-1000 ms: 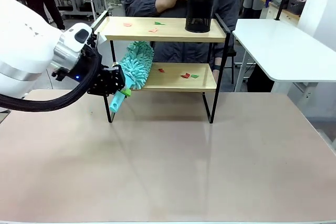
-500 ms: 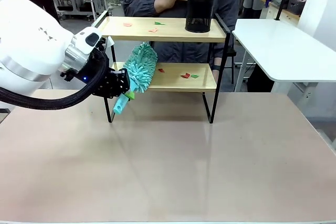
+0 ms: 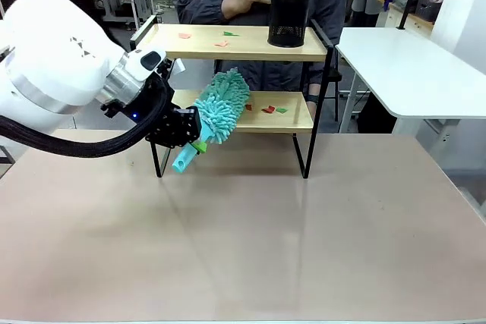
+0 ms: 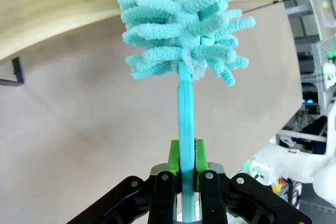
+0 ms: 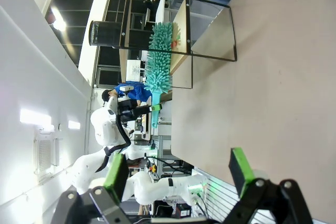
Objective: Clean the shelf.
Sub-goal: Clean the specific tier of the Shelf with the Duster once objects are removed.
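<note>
Left claw (image 3: 196, 142), clamped on a teal duster (image 3: 222, 105), tackles the shelf's (image 3: 296, 121) lower board; paper scraps (image 3: 269, 109) ahead likely need sweeping.

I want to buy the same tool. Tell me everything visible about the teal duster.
The duster has a fluffy teal head of soft noodle-like strands on a flat, pale blue plastic-looking handle. The left gripper is shut on the handle between its green pads. The duster tilts up and rightward, head at the shelf, by its lower board's left part; contact there is unclear.
</note>
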Robot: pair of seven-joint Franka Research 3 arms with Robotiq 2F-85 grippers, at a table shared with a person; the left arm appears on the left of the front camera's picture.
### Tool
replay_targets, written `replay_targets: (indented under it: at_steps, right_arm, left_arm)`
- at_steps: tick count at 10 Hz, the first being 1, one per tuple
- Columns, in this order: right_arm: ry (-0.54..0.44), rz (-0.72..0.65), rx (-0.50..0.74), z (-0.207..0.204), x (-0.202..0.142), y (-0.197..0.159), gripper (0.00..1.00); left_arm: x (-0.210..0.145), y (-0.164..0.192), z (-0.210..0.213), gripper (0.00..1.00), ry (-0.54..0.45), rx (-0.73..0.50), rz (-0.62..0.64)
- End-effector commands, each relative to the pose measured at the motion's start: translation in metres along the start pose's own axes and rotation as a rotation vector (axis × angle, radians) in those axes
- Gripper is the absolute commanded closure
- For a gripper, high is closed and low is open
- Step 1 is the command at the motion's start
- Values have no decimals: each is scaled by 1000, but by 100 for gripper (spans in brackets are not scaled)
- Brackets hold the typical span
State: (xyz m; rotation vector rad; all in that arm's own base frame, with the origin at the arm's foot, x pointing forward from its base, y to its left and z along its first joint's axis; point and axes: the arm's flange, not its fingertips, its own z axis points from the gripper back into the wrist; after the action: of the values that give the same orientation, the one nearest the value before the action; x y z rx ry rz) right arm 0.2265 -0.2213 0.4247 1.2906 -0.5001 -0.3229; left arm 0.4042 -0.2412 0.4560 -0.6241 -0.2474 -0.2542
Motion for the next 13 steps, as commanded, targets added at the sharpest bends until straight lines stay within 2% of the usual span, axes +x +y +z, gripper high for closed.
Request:
replay_targets:
  at_steps: [1, 5, 7, 9, 10, 13]
  right_arm:
    - [-8, 30, 19, 0, 2, 1, 0]
    - [-8, 30, 19, 0, 2, 1, 0]
    - [-8, 30, 19, 0, 2, 1, 0]
    - [-8, 30, 19, 0, 2, 1, 0]
    - [-8, 30, 19, 0, 2, 1, 0]
    - [-8, 30, 19, 0, 2, 1, 0]
  left_arm:
    - [7, -8, -2, 100, 68, -31, -64]
    - [1, -25, -18, 100, 150, -39, -181]
    - [-3, -27, -10, 100, 208, -108, -259]
    - [-10, -25, 1, 100, 327, -176, -397]
    - [-13, -24, 3, 100, 367, -169, -438]
    - [-14, -19, 13, 100, 335, -127, -398]
